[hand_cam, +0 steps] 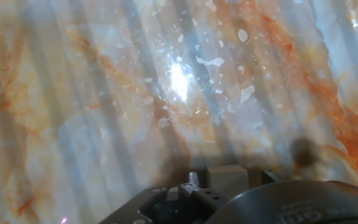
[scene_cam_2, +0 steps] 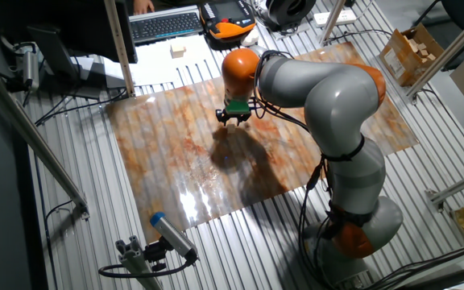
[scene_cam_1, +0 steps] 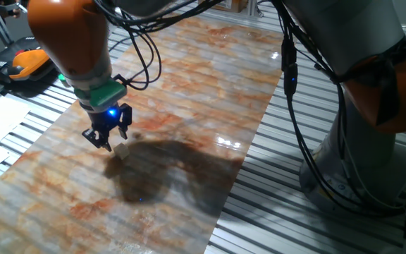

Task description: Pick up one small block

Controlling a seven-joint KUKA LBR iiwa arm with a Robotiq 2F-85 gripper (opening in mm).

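Observation:
The small block (scene_cam_1: 122, 149) is a tiny light tan cube lying on the marbled table sheet (scene_cam_1: 203, 85). My gripper (scene_cam_1: 113, 141) hangs just above it and slightly to its left, with its dark fingers spread apart and nothing held between them. In the hand view the small block (hand_cam: 227, 177) sits at the bottom centre, right against the hand's dark housing (hand_cam: 278, 205). In the other fixed view my gripper (scene_cam_2: 234, 119) is over the middle of the sheet's far part, and the cube is too small to make out there.
A keyboard (scene_cam_2: 163, 24), an orange device (scene_cam_2: 232, 29) and a larger pale wooden block (scene_cam_2: 177, 51) lie beyond the sheet's far edge. A cardboard box (scene_cam_2: 413, 50) of wooden pieces stands at the right. Slatted metal tabletop (scene_cam_2: 79, 185) surrounds the sheet.

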